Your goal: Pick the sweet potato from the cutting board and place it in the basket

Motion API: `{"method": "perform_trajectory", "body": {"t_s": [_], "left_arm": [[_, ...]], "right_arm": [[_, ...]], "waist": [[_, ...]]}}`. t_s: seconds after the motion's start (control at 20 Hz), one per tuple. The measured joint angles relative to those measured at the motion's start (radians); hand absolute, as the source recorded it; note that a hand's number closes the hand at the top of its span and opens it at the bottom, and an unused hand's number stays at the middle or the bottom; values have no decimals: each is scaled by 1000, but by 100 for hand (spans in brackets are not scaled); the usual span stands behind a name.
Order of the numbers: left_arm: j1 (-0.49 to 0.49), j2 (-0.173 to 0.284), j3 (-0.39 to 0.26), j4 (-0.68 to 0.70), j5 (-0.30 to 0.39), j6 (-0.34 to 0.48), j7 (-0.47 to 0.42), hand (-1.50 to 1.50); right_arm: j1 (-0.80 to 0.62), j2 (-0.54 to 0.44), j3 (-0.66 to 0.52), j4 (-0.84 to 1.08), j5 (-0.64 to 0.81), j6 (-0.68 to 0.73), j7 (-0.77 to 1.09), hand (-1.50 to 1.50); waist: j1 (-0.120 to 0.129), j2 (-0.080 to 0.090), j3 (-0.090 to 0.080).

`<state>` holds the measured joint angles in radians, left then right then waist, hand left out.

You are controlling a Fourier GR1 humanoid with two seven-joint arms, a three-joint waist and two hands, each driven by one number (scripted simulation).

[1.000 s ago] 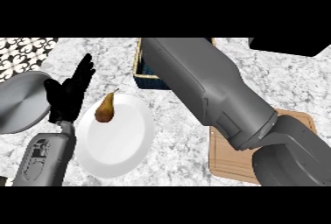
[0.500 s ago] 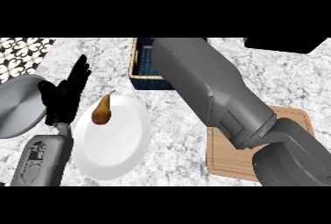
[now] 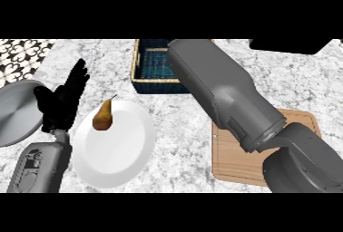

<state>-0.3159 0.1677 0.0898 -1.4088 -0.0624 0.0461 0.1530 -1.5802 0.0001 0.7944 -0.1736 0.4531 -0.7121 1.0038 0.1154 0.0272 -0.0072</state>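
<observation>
One left hand (image 3: 59, 105) holds its fingers straight, empty; sweet potato hidden.

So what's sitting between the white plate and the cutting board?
In the head view, only bare marble counter lies between the white plate and the cutting board; the right forearm passes above, near the board.

white plate (image 3: 117, 154) on the marble counter (image 3: 174, 118) with a brown pear (image 3: 102, 117) on its upper-left part, grey round lid (image 3: 17, 113) at left edge.
</observation>
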Motion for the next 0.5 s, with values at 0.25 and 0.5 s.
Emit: {"method": "perform_trajectory", "body": {"t_s": [0.25, 0.5], "left_arm": [[5, 10, 8, -9, 8, -8, 5, 0], [20, 10, 9, -9, 11, -15, -17, 0]], "right_arm": [[-28, 0, 78, 35, 67, 145, -20, 150], [-45, 0, 90, 48, 83, 207, -28, 150]], "waist": [[-1, 1, 2], [-2, 4, 3]]}}
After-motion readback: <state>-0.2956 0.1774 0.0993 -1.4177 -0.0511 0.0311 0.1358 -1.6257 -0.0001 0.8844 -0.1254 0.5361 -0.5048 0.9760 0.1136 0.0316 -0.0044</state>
